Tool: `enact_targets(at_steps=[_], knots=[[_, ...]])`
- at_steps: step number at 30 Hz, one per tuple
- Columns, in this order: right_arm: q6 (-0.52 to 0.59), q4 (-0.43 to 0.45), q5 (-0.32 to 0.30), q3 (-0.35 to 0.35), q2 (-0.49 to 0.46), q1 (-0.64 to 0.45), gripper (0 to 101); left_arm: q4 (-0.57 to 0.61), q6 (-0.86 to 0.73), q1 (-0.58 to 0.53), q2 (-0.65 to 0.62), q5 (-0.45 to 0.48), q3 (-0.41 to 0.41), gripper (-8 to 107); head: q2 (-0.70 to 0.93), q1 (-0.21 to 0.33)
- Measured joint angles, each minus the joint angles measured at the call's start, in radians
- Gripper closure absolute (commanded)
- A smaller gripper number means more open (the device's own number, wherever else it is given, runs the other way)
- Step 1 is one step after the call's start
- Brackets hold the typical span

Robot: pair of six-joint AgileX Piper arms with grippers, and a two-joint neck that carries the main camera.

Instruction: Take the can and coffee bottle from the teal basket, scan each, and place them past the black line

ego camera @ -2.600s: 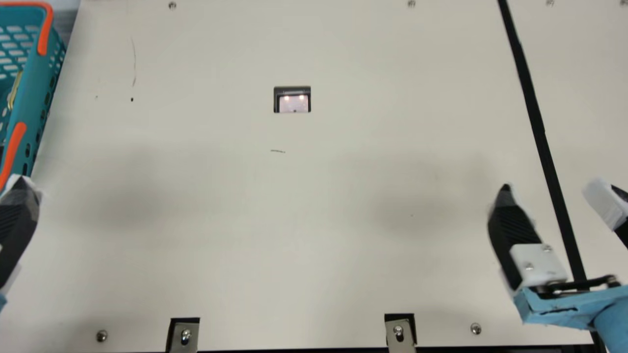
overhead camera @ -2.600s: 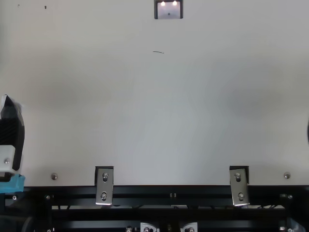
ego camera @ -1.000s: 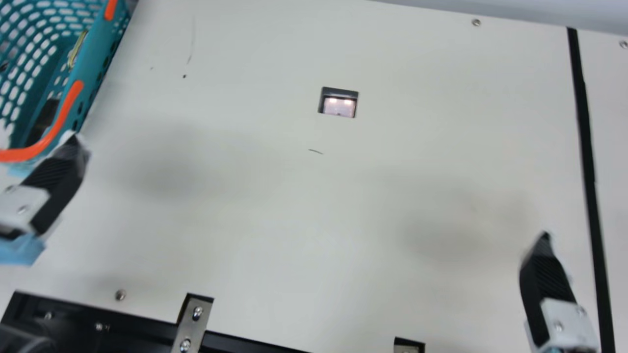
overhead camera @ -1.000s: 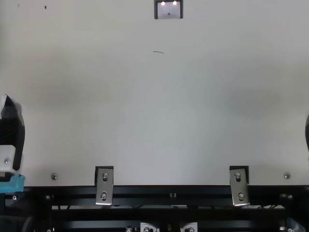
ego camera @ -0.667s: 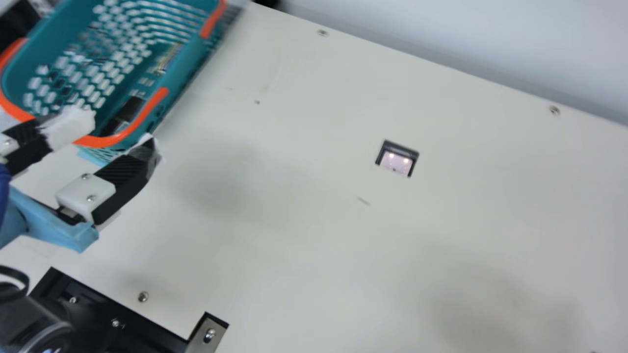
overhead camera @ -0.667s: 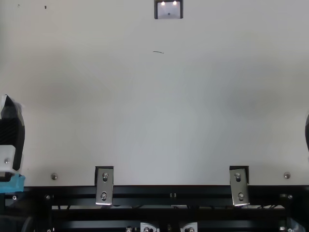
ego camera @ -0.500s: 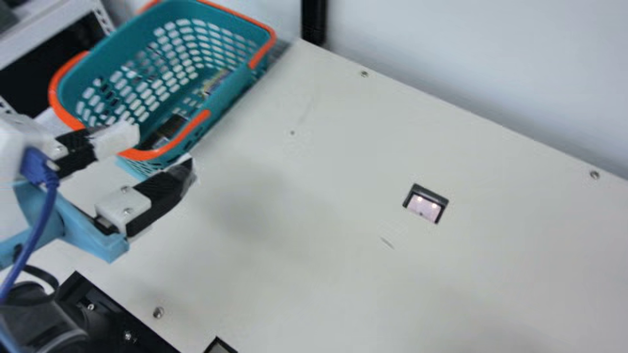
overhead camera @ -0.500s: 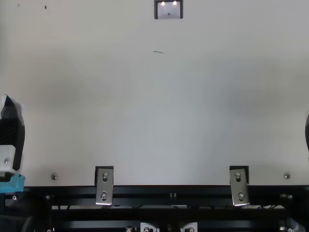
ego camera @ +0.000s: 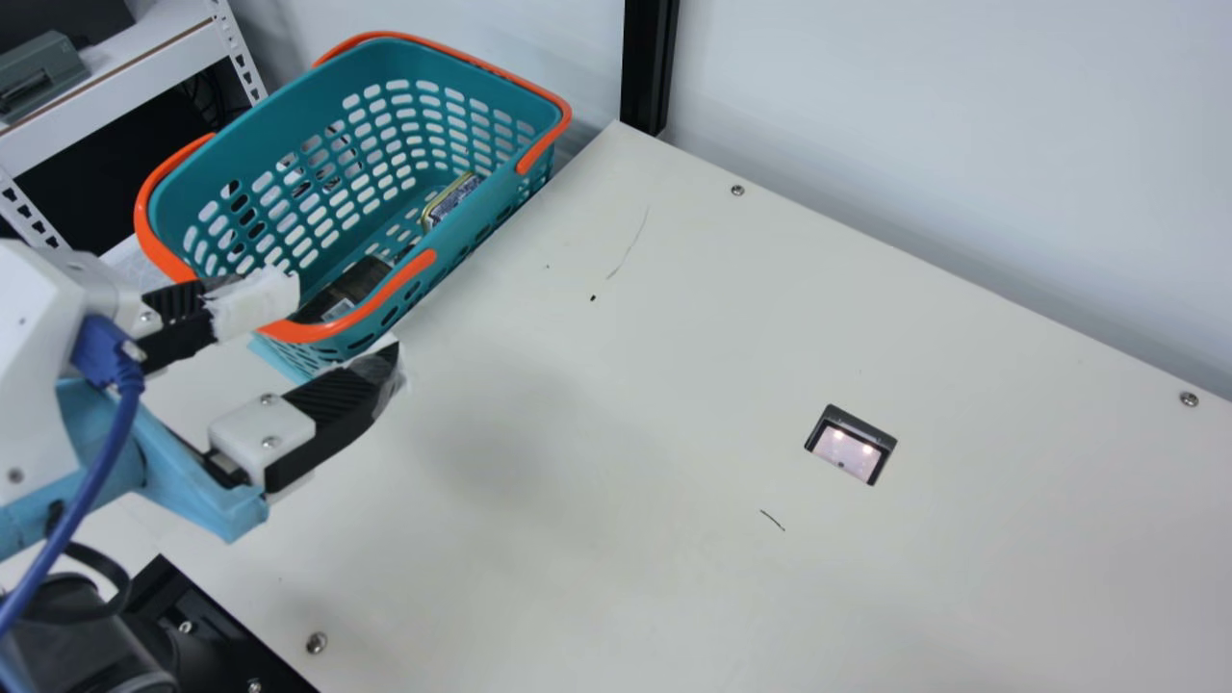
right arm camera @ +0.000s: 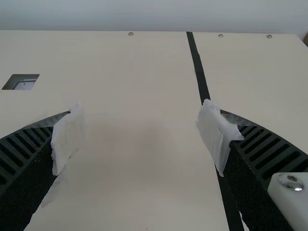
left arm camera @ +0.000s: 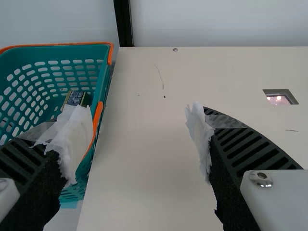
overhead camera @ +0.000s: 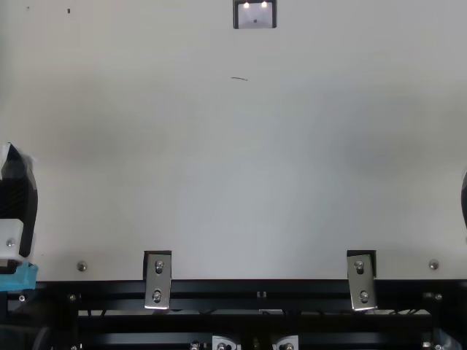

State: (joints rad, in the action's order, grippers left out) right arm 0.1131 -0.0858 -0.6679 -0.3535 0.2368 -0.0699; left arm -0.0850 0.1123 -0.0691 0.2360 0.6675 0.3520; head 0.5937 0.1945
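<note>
The teal basket (ego camera: 289,125) looks smooth plastic, the table (ego camera: 616,404) matt.

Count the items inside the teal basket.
2 visible: the can, by the basket's table-side wall, and the dark coffee bottle, nearer the left tool. That wall may hide more.

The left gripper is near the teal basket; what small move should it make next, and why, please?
I'd suggest lifting the left gripper and easing it over the teal basket: its fingers are open and hold nothing, and a gold-edged tin and a dark item lie inside.
</note>
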Motion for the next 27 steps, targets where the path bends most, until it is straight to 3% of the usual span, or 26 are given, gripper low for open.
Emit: enact_targets(at_steps=[7,12,20,27], knots=[[0.000,0.000,0.000,0.000,0.000,0.000,0,0.002,0.006,0.014,0.007,0.005,0.004,9,0.000,0.000],[0.000,0.000,0.000,0.000,0.000,0.000,0,-0.007,0.048,0.070,0.071,0.001,0.055,9,0.000,0.000],[0.000,0.000,0.000,0.000,0.000,0.000,0,-0.092,0.163,0.131,0.277,-0.019,0.223,9,0.000,0.000],[0.000,0.000,0.000,0.000,0.000,0.000,0,-0.205,0.179,0.188,0.535,-0.070,0.428,9,0.000,0.000]])
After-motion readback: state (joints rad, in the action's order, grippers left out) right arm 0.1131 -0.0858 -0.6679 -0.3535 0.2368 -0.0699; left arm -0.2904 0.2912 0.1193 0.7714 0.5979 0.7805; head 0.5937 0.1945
